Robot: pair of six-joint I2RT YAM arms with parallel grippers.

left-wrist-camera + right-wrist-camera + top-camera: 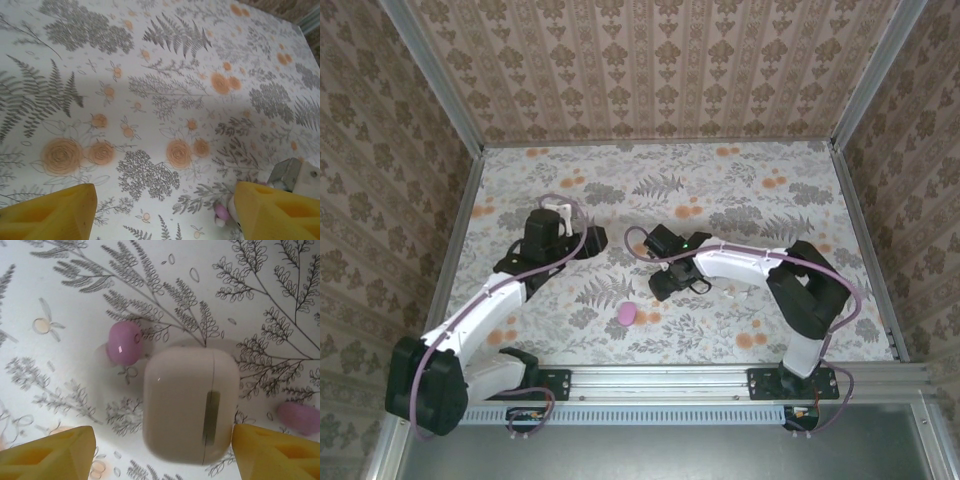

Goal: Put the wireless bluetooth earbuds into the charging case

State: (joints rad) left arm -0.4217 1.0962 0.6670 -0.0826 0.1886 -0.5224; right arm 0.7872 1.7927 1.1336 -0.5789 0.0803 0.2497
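Yellow fingers (50,215) of the left gripper (165,195) stand well apart with nothing between them, only the bare flower-printed table (150,75) under the gap. Just beside the inner edge of the finger at 4 o'clock in the left wrist view lies a tiny pink-and-white earbud (220,213), resting on the table and partly hidden by that finger. A pale grey block (295,175) sits above the same finger at 3 o'clock; what it is cannot be told. On the right gripper (164,440) the fingers (275,455) are also spread, one on each side of the white charging case (190,400). The case lies flat on the table with its lid shut. The finger at 7 o'clock stands clear of it, while the finger at 5 o'clock comes just beside its edge; whether they touch cannot be told. A pink earbud (124,342) lies on the table at 10 o'clock from the case, close to its corner but apart from it. A second pink earbud (300,417) lies at 3 o'clock from the case, near the picture's edge. From the top camera, a magenta-pink rounded object (627,314) rests on the table at 6 o'clock between the two arms.
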